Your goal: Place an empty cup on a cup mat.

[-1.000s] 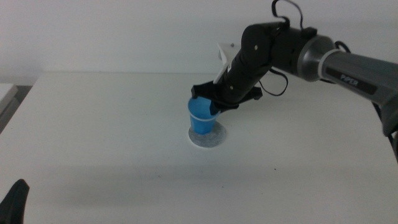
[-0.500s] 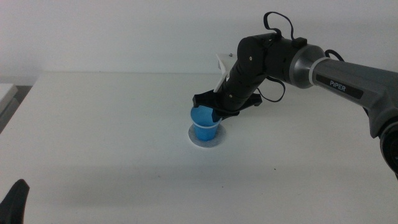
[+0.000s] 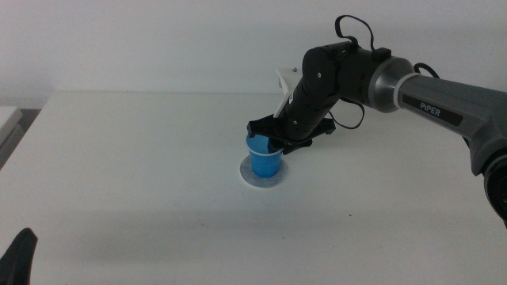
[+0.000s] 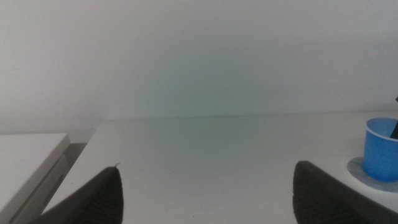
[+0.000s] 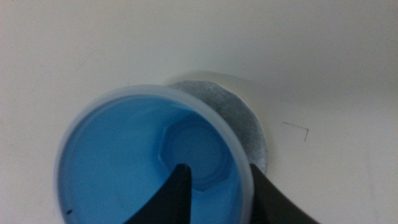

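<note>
The small bright blue tapered plastic cup (image 3: 264, 161) stands upright on the flat round mottled grey cup mat (image 3: 262, 179), a little past the middle of the white table (image 3: 142, 182). A pale sliver of the mat shows around the cup's foot in the middle view.

My right gripper (image 3: 273, 144) has come in from the right side and sits at the cup's rim. My jaws are letting go of the cup's wall: in my right wrist view one dark finger (image 5: 176, 198) reaches down inside the blue interior and the other stands just outside the thin pale rim, with the wall (image 5: 239, 163) between them. So I am slightly open around the cup's side, not spread wide.

That wrist view also looks straight into the cup (image 5: 149, 163): it is empty, with a raised ring at its bottom, and the grey mat (image 5: 239, 118) peeks out behind it. The middle view cannot show the inside.

My left gripper (image 3: 20, 257) waits at the table's near left corner. Its wrist view shows its two jaws spread well apart, holding nothing, with the cup (image 4: 380, 149) far off on its mat (image 4: 359, 170).
</note>
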